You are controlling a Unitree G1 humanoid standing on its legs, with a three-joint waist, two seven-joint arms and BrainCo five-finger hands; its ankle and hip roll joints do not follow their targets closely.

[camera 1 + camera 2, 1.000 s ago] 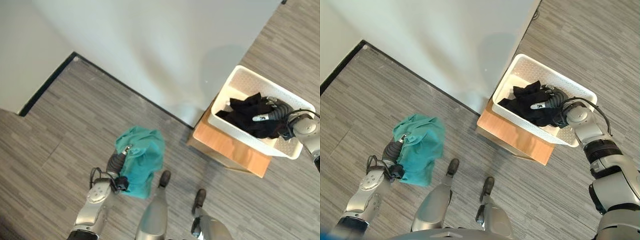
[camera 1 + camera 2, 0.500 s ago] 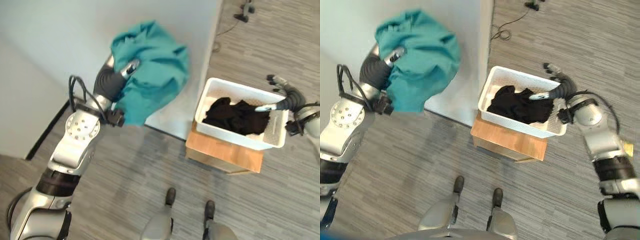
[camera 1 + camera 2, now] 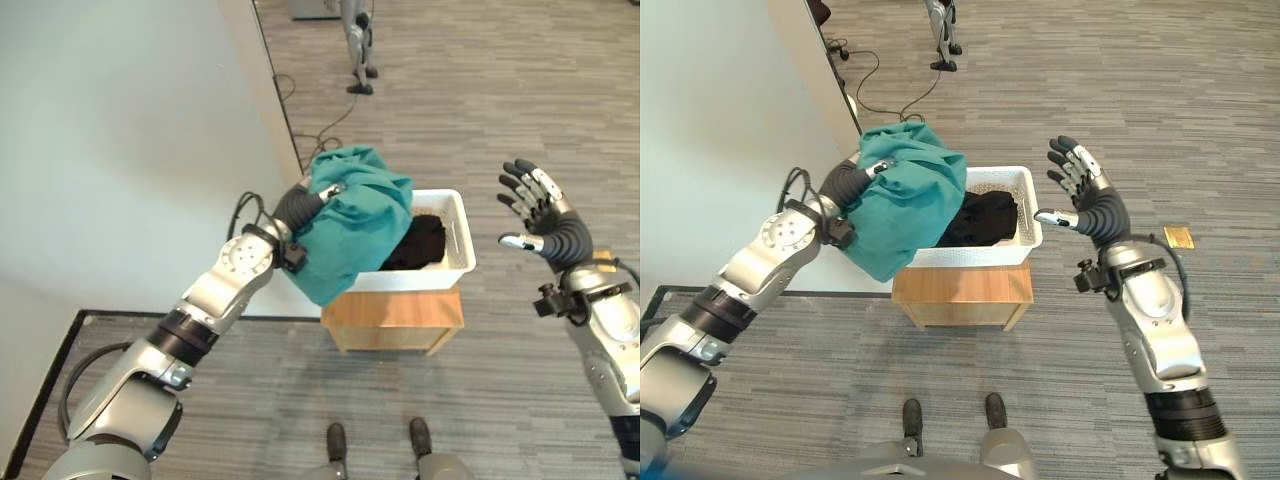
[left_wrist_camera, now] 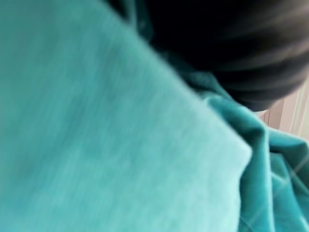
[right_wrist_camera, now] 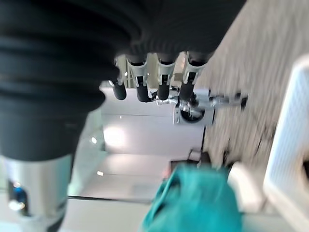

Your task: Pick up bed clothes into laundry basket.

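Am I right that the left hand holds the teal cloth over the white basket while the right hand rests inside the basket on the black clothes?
Not quite: the right hand is raised, open, beside the white basket, as the right eye view shows. The left hand does hold the teal cloth there, above the black clothes.

Teal garment, bunched, hangs over left rim of white laundry basket; black clothing heaped inside

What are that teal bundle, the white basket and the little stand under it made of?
The teal bundle, held in the left hand, looks like soft matte fabric: it folds and drapes. The white basket seems to be plastic, with stiff perforated walls. The stand looks like light wood or a wood-look board, smooth and tan.
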